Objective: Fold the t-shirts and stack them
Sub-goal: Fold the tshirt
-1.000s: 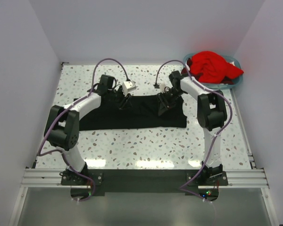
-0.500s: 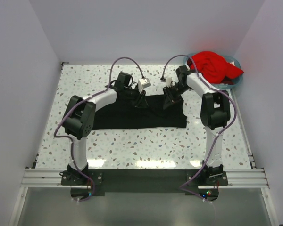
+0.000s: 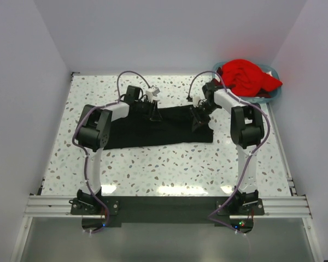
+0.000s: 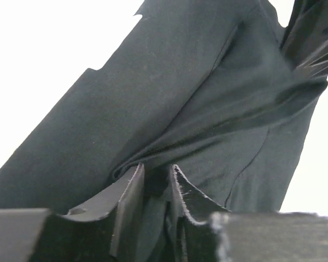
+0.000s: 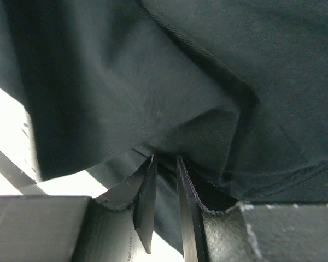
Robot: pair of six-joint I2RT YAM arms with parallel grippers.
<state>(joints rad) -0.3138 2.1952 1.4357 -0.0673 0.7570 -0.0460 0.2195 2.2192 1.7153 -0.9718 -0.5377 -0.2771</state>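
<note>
A black t-shirt (image 3: 153, 131) lies spread across the middle of the table. My left gripper (image 3: 153, 113) is at its far edge, part open over the black cloth (image 4: 208, 109). My right gripper (image 3: 199, 116) is at the far right corner of the same shirt, part open over its cloth (image 5: 153, 98). A red t-shirt (image 3: 245, 76) sits heaped in the basket at the back right.
The light blue basket (image 3: 275, 93) stands at the table's far right corner against the wall. White walls close in on the left, back and right. The speckled tabletop (image 3: 169, 169) shows in front of the shirt.
Both grippers have come down, part open, over the black shirt's far edge. The left arm swung right along the edge, then drew back a little; the shirt's far edge has shifted slightly farther away.
</note>
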